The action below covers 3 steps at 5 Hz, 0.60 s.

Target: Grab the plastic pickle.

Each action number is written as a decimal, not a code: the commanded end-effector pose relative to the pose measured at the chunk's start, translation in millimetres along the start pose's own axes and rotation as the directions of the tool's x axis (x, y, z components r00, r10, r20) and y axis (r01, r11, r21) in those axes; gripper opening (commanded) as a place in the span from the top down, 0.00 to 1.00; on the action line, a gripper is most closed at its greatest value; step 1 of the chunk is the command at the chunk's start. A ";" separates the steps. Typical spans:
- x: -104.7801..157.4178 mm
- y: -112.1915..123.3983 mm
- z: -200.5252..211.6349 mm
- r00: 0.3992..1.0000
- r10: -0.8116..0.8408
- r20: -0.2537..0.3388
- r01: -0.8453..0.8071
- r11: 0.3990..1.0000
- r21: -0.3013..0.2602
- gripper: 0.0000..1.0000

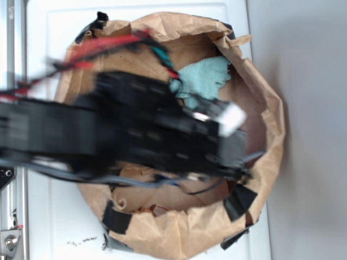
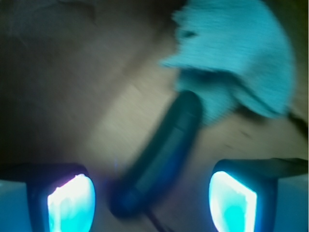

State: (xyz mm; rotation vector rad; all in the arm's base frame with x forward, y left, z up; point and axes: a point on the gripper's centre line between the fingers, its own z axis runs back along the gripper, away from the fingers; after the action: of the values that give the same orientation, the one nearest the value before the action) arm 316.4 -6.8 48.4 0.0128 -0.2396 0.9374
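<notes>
1. Wrist view: the plastic pickle [image 2: 161, 154] lies on the brown paper floor of the bag, a dark green, glossy, slightly curved sausage running from lower left to upper right between the two lit fingertips [image 2: 72, 203] of the end effector [image 2: 152, 203].
2. End effector state: the fingertips stand wide apart, one on each side of the pickle's lower end, touching nothing that can be seen.
3. Upper end of the pickle: it meets or slips just under the edge of the mint-green cloth [image 2: 236, 58]; blur prevents telling which.
4. Handling, as a judgement: the toy looks light and stiff, with a smooth skin that may slide or roll out of a shallow pinch. Its rounded ends give poor purchase.
5. Where to hold, as a judgement: across the straight middle of the body, short axis between the fingertips, away from the cloth so no fabric is caught.
6. Exterior view: the paper bag [image 1: 271, 124] sits open on a white worktop [image 1: 49, 216], its crumpled rim patched with black tape [image 1: 116, 219]. The arm [image 1: 135, 130] reaches in from the left edge and hides the pickle.
7. Room for moving, as a judgement: the bag walls close in on all sides, so the clear way out is straight up through the mouth.
</notes>
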 end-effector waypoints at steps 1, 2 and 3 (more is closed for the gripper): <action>2.8 -10.8 -2.5 0.997 -0.011 0.082 0.011 1.000 -0.005 1.00; 3.2 -7.4 4.9 0.995 -0.025 0.101 0.029 0.999 -0.039 1.00; 3.2 -2.9 13.6 0.991 -0.033 0.132 0.043 0.997 -0.071 1.00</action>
State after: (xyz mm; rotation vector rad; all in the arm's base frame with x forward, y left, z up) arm 311.0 -8.1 43.4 0.0542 -0.3402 0.8919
